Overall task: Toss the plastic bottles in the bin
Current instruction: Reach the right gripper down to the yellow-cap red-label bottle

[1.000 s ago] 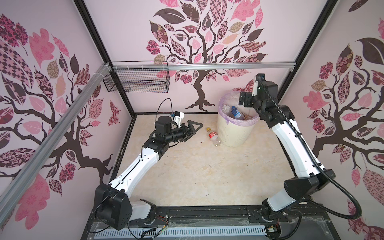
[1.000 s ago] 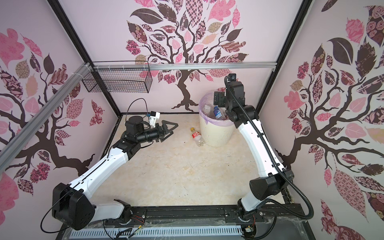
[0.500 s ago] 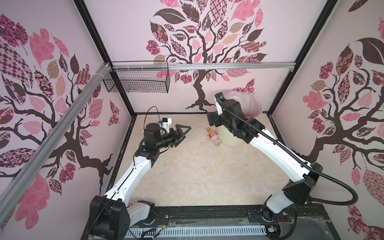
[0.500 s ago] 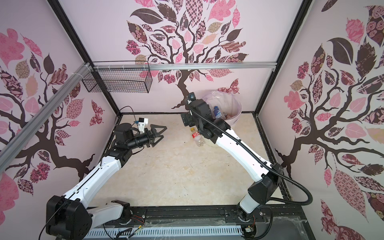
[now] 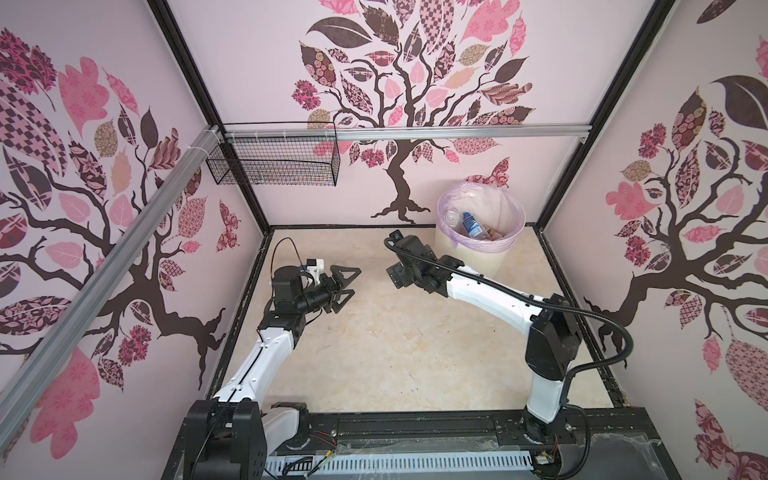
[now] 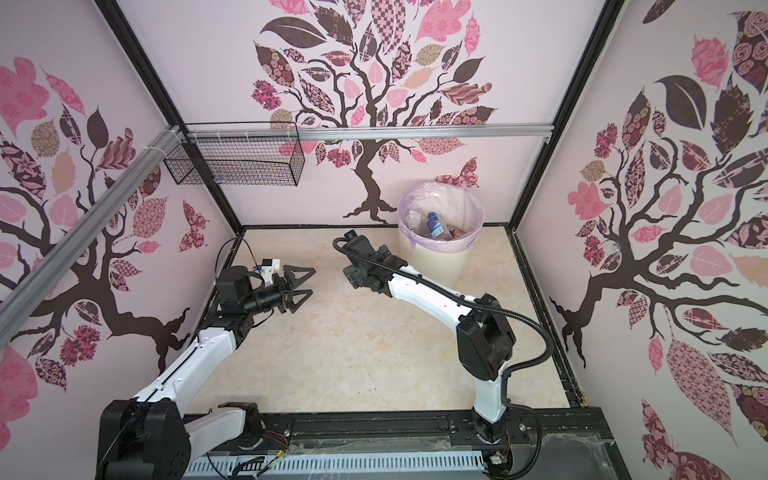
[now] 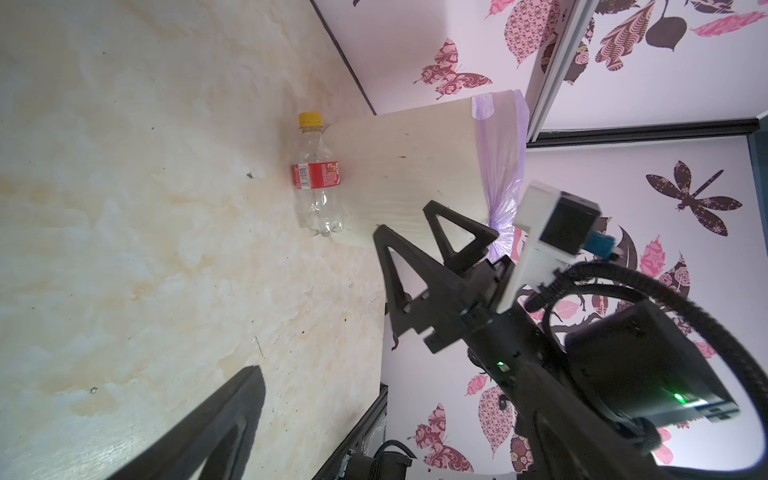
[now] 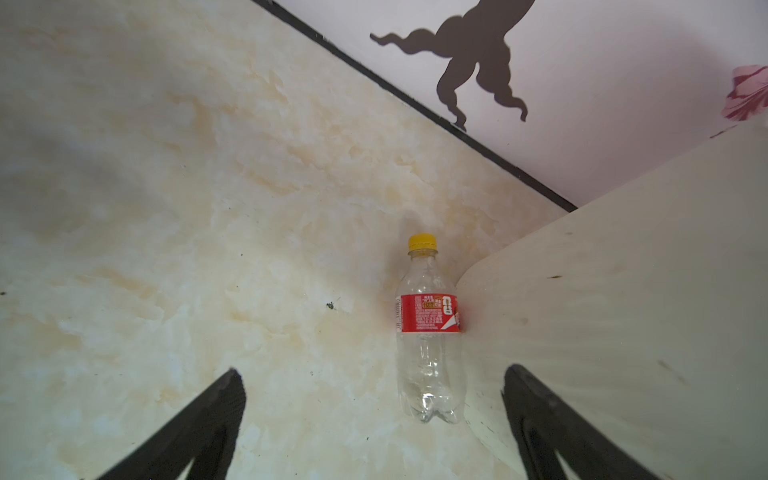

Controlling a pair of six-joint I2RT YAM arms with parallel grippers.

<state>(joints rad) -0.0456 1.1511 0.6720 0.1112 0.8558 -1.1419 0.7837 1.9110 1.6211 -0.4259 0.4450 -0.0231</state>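
A clear bottle [image 8: 430,332] with a red label and yellow cap lay on its side on the marbled tabletop [image 8: 187,208], its flank touching the foot of the cream bin [image 8: 623,311]; it appeared to be the only one left outside. Inside the bin, below the lilac liner [image 5: 478,249] folded over the rim, other bottles [image 5: 471,224] were heaped, a blue-labelled one uppermost. The right gripper [image 8: 372,370] hung over the stray with its black fingers [image 8: 199,424] spread wide. In the right wrist view the bottle's base sat between them, nearer the finger on the bin's side, while in both top views the arm hid the bottle altogether. That line-up looked like the approach to a pickup, and the bin wall so close would likely leave one finger little room. The left gripper [image 5: 355,282], also wide apart and empty, hovered well off toward the left wall, seemingly parked clear of its partner's path. A black wire basket [image 5: 274,164] hung from the rear rail.
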